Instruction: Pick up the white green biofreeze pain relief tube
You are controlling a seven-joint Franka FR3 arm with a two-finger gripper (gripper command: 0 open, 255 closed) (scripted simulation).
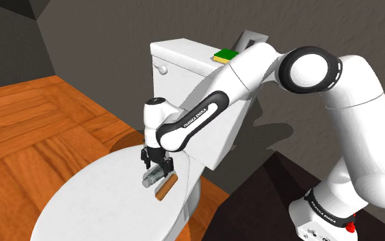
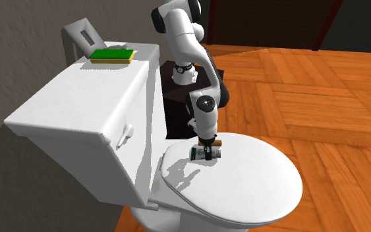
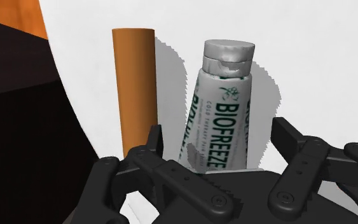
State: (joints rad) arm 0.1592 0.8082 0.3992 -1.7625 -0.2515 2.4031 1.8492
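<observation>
step: closing in on the Biofreeze tube (image 3: 225, 95); not gripped, not lifted yet
how to do it well: go a touch lower, keep the tube centred between the jaws, and pinch across the body below the cap; squeeze gently, since a soft tube probably dents; then lift straight up
watch for: the finger on the orange cylinder (image 3: 136, 89) side; likely to nudge or trap it on closing if off-centre
claw (image 3: 219, 137): wide open, straddling the tube, holding nothing
fingers (image 3: 153, 143): one on each side of the tube, with a gap showing on both sides; one tip close to the cylinder's end, contact there hard to tell
claw pose: claw (image 1: 158, 163) pointing down, just above the lid; same from the other side, claw (image 2: 207, 150)
tube: lying flat on the closed toilet lid (image 3: 336, 63); white body, green lettering up, grey cap pointing away from the claw; tube (image 1: 151, 179), tube (image 2: 196, 154)
neighbour: orange cylinder (image 1: 165, 188) parallel to the tube, just beside it, not touching it
lid: white, toilet lid (image 1: 102, 198)
farther out: white tank (image 2: 78, 99) behind the lid, green-and-yellow sponge (image 2: 113, 56) on top; wood floor (image 2: 309, 79) around
</observation>
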